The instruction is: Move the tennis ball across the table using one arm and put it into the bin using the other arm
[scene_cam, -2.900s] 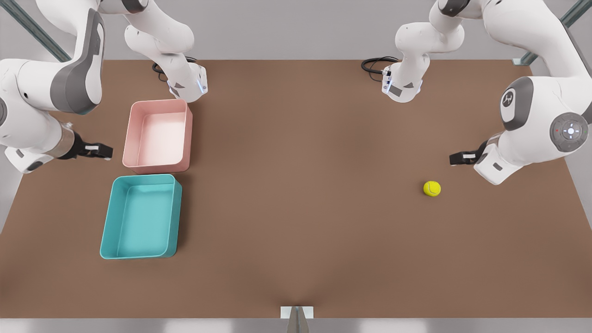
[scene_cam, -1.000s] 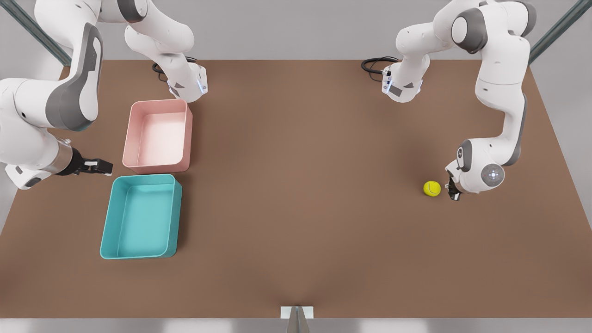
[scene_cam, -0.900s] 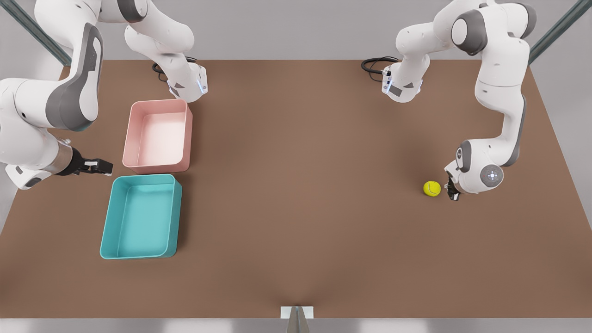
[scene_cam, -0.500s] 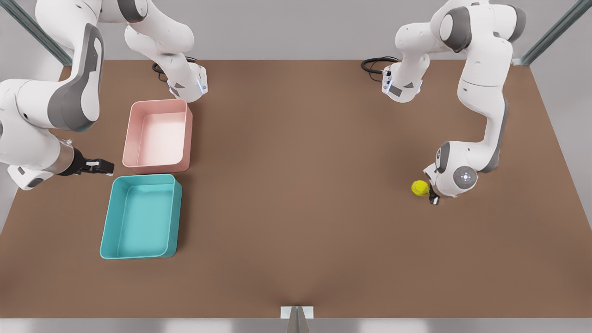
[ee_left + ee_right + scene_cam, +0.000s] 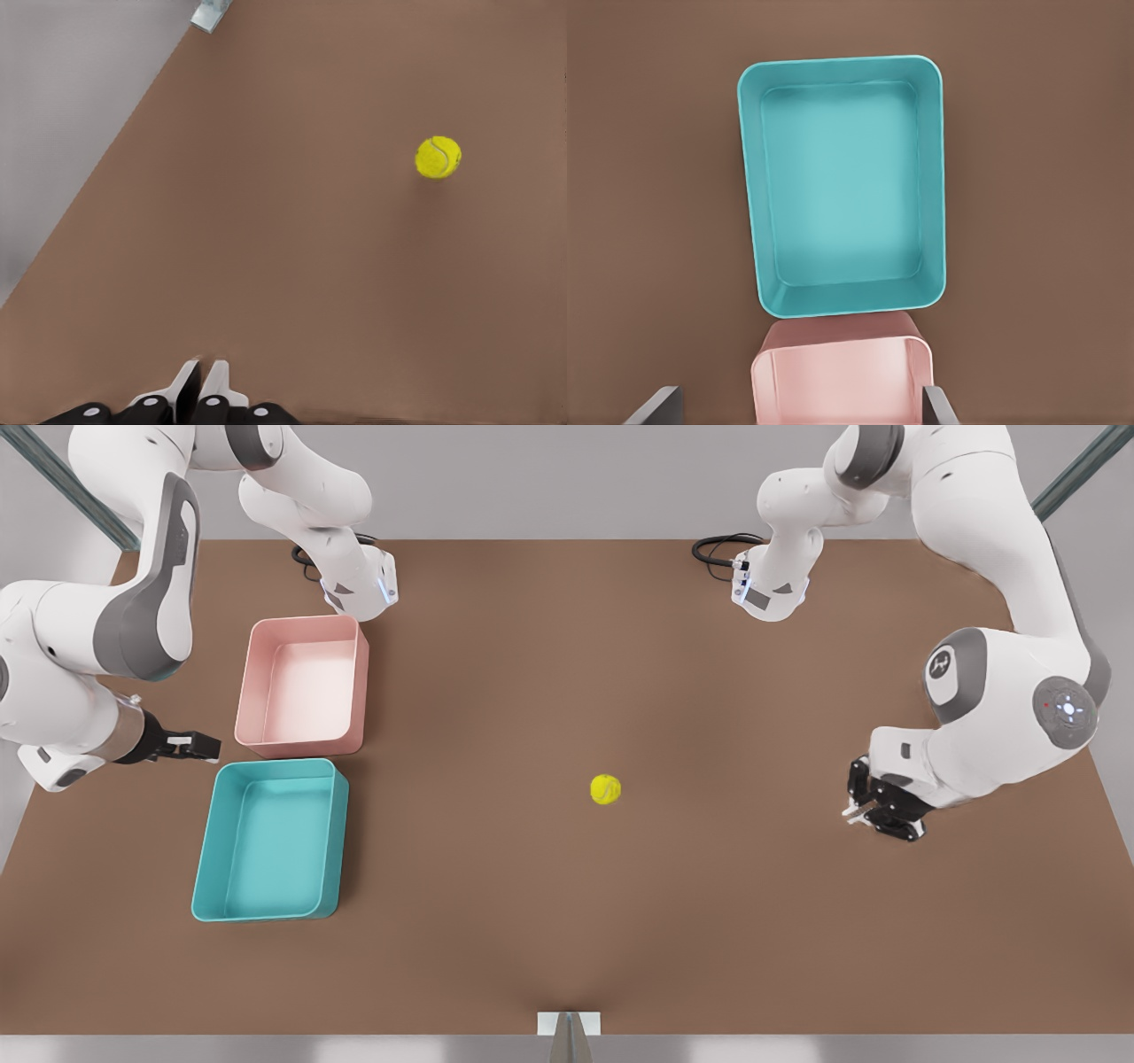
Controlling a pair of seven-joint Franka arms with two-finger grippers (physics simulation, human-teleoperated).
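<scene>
The left tool (image 5: 877,813), fingers pressed together and empty, is hanging at the front view's right. The tennis ball (image 5: 605,789) is sitting mid-table (image 5: 567,921), apparently still short of the bin (image 5: 209,868). The right tool (image 5: 190,746), spread wide, is waiting by the bin, so binning is remaining.

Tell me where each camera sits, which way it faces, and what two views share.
Front view: high over the table, looking down; left pincer at its right, right pincer at its left.
Left wrist view: on the left arm, facing the tennis ball; shut fingertips show.
Right wrist view: above the bin and pink tray; open fingers show.
Front and left wrist views share the tennis ball.
</scene>
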